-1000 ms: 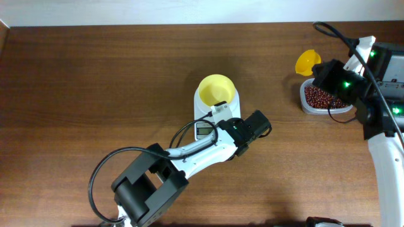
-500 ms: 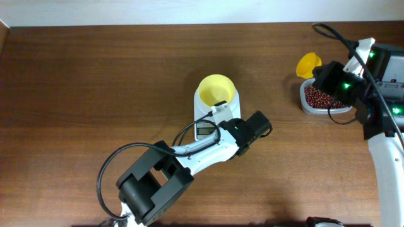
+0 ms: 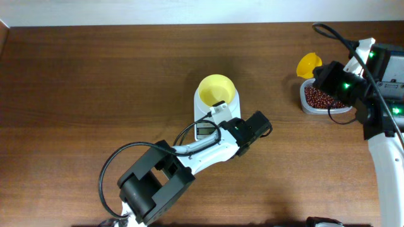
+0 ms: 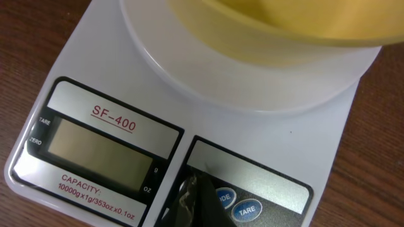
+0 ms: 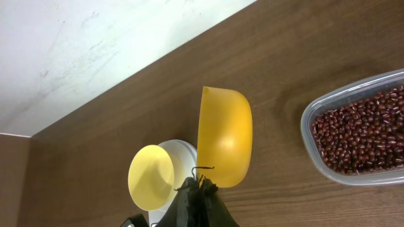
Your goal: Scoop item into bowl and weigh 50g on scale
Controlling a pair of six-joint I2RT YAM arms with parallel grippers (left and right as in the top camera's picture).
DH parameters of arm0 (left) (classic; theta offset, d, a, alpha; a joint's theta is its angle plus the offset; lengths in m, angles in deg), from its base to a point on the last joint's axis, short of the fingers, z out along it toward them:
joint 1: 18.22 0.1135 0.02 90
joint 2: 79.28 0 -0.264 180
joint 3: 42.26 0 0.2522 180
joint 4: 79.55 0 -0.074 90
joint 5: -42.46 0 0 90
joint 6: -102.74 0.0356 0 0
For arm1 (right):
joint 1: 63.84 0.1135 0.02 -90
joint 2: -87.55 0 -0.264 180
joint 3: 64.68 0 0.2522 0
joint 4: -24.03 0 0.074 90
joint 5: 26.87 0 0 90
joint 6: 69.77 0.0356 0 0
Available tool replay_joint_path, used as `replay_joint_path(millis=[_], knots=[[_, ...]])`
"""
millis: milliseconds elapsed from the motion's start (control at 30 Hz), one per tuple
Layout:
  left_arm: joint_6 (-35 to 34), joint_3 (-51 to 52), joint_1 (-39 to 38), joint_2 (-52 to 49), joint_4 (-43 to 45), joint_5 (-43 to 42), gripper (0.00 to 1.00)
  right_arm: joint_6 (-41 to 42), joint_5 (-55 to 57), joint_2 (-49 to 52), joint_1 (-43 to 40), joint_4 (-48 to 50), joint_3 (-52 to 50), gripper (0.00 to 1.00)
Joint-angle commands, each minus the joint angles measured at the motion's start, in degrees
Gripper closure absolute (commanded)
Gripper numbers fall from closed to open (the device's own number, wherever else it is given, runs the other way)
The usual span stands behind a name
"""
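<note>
The pale-yellow bowl sits on the white scale, whose grey display is blank. My left gripper is shut, its tip touching the scale's panel beside the blue buttons. The bowl's rim and side show at the top right of the left wrist view. My right gripper is shut on the handle of the yellow scoop, held just left of the clear tub of reddish-brown beans. The right wrist view shows the scoop, the beans and the bowl.
The clear rounded tub stands at the table's far right near the back edge. A white wall runs behind the table. My left arm's black cable loops over the front of the table.
The left arm shifted slightly; its gripper stays at the scale's panel. The right gripper and scoop have hardly moved.
</note>
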Motion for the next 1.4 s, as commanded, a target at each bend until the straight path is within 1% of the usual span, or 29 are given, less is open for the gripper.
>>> replay_joint_path(millis=[0, 367, 1000, 1367], knots=[[-0.8, 0.3, -0.1, -1.3, 0.1, 1.7, 1.0, -1.1, 0.7, -0.6, -0.4, -0.4, 1.0, 0.96], [-0.8, 0.3, 0.3, -2.0, 1.4, 2.1, 1.0, -1.1, 0.7, -0.6, -0.4, -0.8, 1.0, 0.96], [-0.7, 0.3, 0.4, -2.2, 0.1, 2.0, 1.0, -1.1, 0.7, -0.6, -0.4, -1.9, 1.0, 0.96], [-0.8, 0.3, 0.3, -2.9, 0.1, 0.6, 1.0, -1.1, 1.6, -0.6, -0.4, -1.9, 1.0, 0.96]])
